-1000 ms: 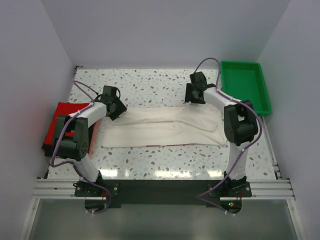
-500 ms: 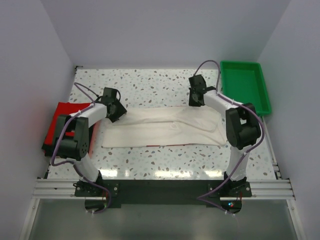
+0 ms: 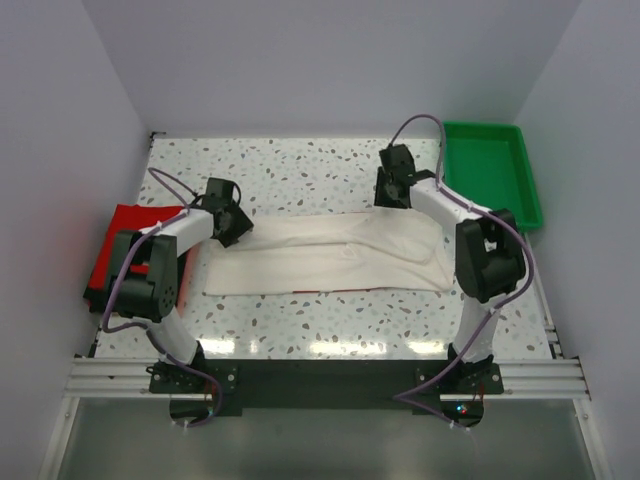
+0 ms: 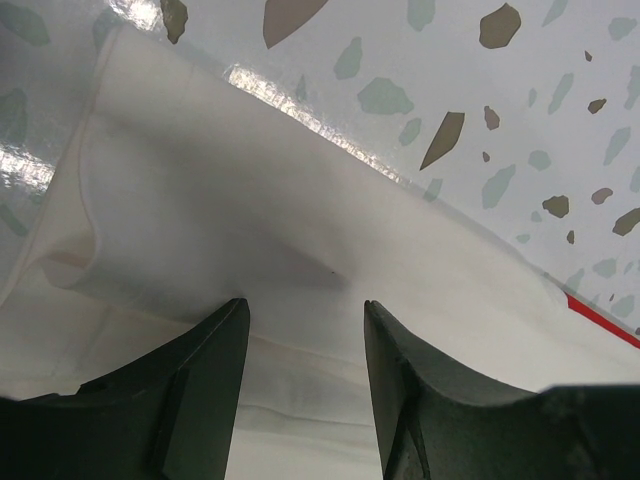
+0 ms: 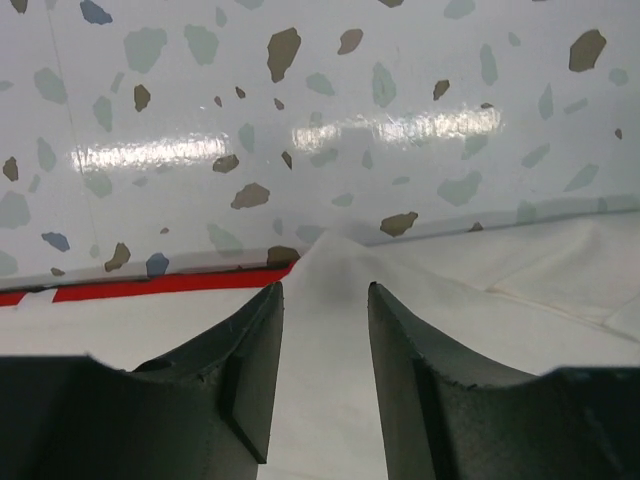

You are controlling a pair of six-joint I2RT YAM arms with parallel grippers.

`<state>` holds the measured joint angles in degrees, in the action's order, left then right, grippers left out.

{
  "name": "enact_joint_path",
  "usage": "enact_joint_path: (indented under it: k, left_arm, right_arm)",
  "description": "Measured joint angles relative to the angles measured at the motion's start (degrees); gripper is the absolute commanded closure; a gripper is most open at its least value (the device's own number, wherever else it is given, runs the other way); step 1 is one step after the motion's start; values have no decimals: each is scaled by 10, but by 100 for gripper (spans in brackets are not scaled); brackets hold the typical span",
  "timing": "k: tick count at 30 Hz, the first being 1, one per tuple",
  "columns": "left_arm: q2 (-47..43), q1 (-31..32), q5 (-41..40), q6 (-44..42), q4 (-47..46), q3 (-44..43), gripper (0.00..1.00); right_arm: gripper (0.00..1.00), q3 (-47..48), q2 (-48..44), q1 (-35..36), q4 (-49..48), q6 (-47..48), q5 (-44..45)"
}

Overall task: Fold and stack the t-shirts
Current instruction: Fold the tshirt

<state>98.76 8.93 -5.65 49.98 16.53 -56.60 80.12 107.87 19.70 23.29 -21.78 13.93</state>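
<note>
Well, the cream-white shirt lies in a long flat band across the middle of the table, with none of its print showing. The left gripper is down on its far left corner and the right gripper just above its far edge toward the right. Each has its jaws a little apart, the left with cloth in the gap, but I cannot tell whether it is pinched. A red bin sits at the table's left edge, partly hidden behind the left arm.

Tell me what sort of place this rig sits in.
Probably a lab test booth, not a home or shop: plain white walls box in a speckled table, with an aluminium mounting rail along its near edge.
</note>
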Motion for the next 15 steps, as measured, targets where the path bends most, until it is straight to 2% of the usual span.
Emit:
enact_joint_path:
  k: [3,8,11,12,14,15]
  left_arm:
    - [0,0,1,0,0,0,46]
    - [-1,0,1,0,-1,0,46]
    - [-1,0,1,0,-1,1,46]
    - [-1,0,1,0,-1,1,46]
    - [-1,0,1,0,-1,1,46]
    - [-1,0,1,0,-1,1,46]
  right_arm:
    - [49,34,42,0,-1,2,1]
    - [46,56,88,0,1,3,2]
    - [55,57,96,0,5,4,3]
    - [62,57,96,0,7,3,5]
    - [69,57,96,0,7,3,9]
    - [77,57,96,0,7,2,13]
